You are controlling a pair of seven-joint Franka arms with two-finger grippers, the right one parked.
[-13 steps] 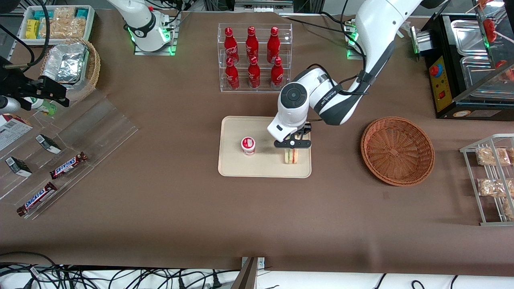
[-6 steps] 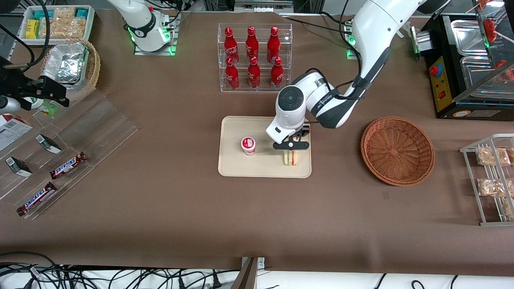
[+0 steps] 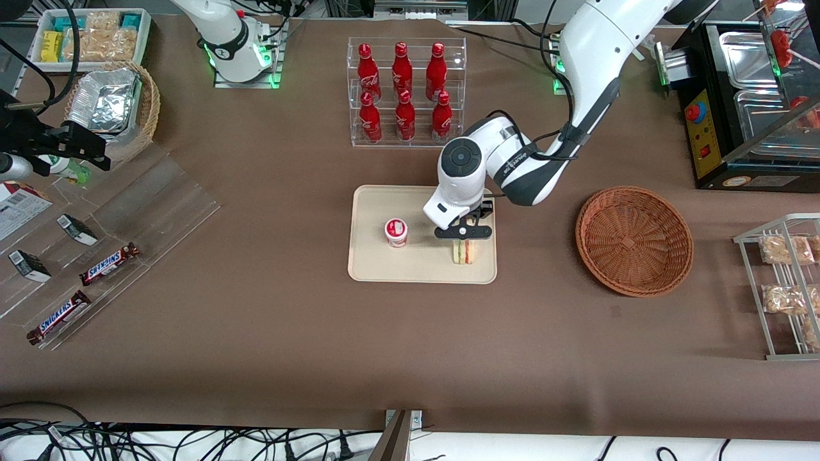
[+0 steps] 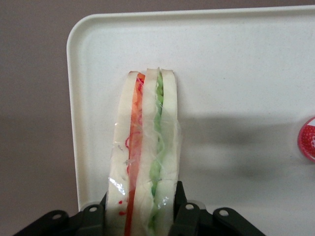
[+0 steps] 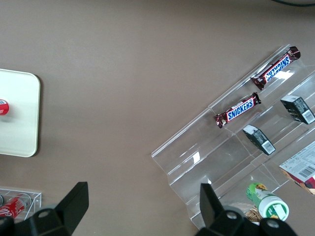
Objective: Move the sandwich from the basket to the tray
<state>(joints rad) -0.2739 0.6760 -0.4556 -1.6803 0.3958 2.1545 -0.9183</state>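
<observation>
Cup (image 3: pixel 396 232) mid-tray (image 3: pixel 416 269); gripper (image 3: pixel 465 232) opening around sandwich (image 3: pixel 465 252), jaws beside both bread faces, wedge at tray's basket-side edge. Release straight, lift vertically so wrap doesn't drag. Basket (image 3: pixel 634 240) empty, toward working arm's end.

The gripper (image 3: pixel 464 232), low over the tray (image 3: pixel 371 259) at the centre of the front view, covers the upper part of the sandwich (image 3: pixel 464 252); only the sandwich's lower end shows below the black finger bar. In the left wrist view the frame edge cuts off the sandwich (image 4: pixel 145 162) where the fingers (image 4: pixel 183 212) flank it, so contact cannot be confirmed. The tray (image 4: pixel 236 54) runs out of frame in that view. The red-lidded cup (image 4: pixel 309 138) is cropped to a sliver. The snack rack (image 3: pixel 787 282) at the front view's right edge is cut off.
</observation>
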